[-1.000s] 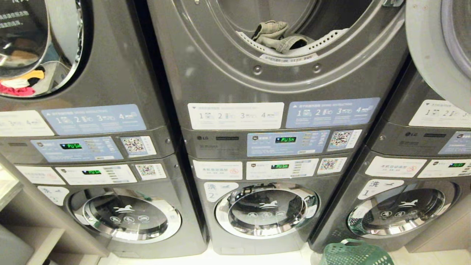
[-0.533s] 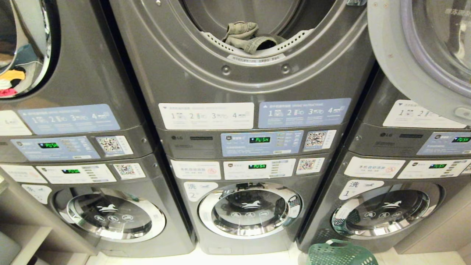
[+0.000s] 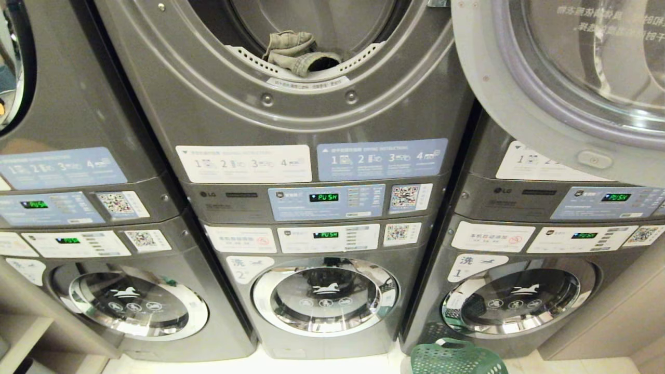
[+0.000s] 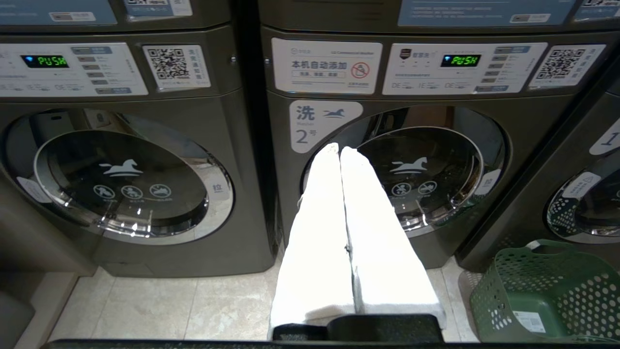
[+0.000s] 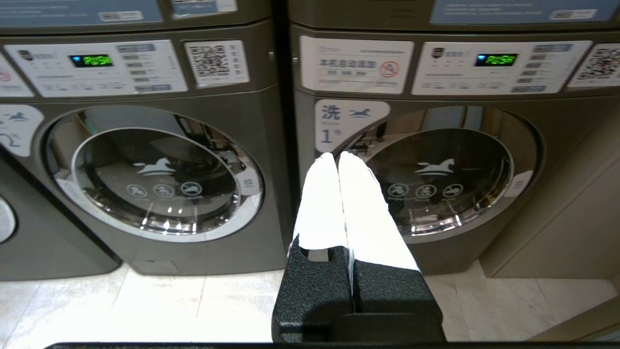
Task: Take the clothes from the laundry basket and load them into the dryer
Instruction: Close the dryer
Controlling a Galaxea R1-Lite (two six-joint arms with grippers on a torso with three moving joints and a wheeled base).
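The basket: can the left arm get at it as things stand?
Probably yes. The basket sits on open floor beside the left gripper, nothing between them; its jaws are shut and must open first.

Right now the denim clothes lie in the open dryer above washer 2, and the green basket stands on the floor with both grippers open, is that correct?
Not quite: both grippers are shut. The left gripper and right gripper show fingers pressed together in the wrist views. The clothes, dryer and basket are as you say.

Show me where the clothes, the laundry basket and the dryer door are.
clothes [image 3: 296,52], head view, folded denim at the drum mouth.
laundry basket [image 4: 557,291], left wrist view, perforated wall.
dryer door [image 3: 499,104], head view, grey inner frame.
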